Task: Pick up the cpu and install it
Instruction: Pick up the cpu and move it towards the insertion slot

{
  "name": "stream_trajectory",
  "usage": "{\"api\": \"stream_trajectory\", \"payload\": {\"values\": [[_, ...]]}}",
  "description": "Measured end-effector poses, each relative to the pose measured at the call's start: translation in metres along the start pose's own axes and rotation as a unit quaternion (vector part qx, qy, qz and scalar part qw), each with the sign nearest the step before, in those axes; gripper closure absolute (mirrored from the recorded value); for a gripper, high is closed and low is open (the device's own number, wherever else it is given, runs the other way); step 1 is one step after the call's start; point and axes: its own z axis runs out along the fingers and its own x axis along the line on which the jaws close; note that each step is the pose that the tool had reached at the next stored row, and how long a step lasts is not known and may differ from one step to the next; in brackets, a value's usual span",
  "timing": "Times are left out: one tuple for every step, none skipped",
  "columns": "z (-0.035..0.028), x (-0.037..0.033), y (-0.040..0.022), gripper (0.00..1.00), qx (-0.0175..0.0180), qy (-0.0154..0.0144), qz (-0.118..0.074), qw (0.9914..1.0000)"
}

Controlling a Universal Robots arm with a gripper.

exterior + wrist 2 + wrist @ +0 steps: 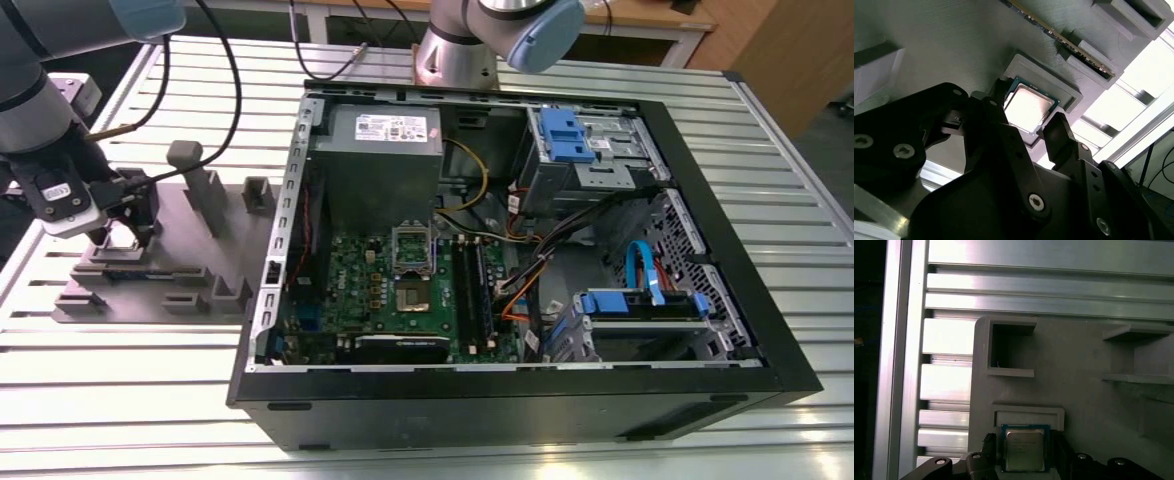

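The cpu [1028,105] [1024,447], a flat square chip with a silvery top and a thin green rim, lies in a shallow pocket of the grey fixture block [187,270] on the exterior view's left. My gripper [118,235] [1026,120] [1024,455] is lowered over it, open. One black finger [996,107] stands at one edge of the chip and the other finger [1056,132] at the opposite edge, each a sliver away. In the exterior view the chip shows as a bright square between the fingers. Inside the open computer case [747,370], the motherboard's socket [415,297] lies under a raised metal frame [410,248].
The fixture block has upright posts [207,195] and more slots [1011,352] around the pocket; a thin board [1064,40] stands in one slot. A second arm's base [467,45] stands behind the case. Cables, drive bays [587,145] and a power supply [380,135] fill the case. Slatted aluminium table [120,400] all around.
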Motion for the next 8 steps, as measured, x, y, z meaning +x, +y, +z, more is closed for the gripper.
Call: {"api": "stream_trajectory", "payload": {"values": [[0.0,0.0,0.0,0.42,0.0,0.0,0.0,1.0],[0.0,0.0,0.0,0.42,0.0,0.0,0.0,1.0],[0.0,0.0,0.0,0.42,0.0,0.0,0.0,1.0],[0.0,0.0,0.0,0.44,0.0,0.0,0.0,1.0],[0.0,0.0,0.0,0.44,0.0,0.0,0.0,1.0],[0.0,0.0,0.0,0.5,0.0,0.0,0.0,1.0],[0.0,0.0,0.0,0.5,0.0,0.0,0.0,1.0],[0.0,-0.0001,0.0,0.53,0.0,0.0,0.0,1.0]]}}
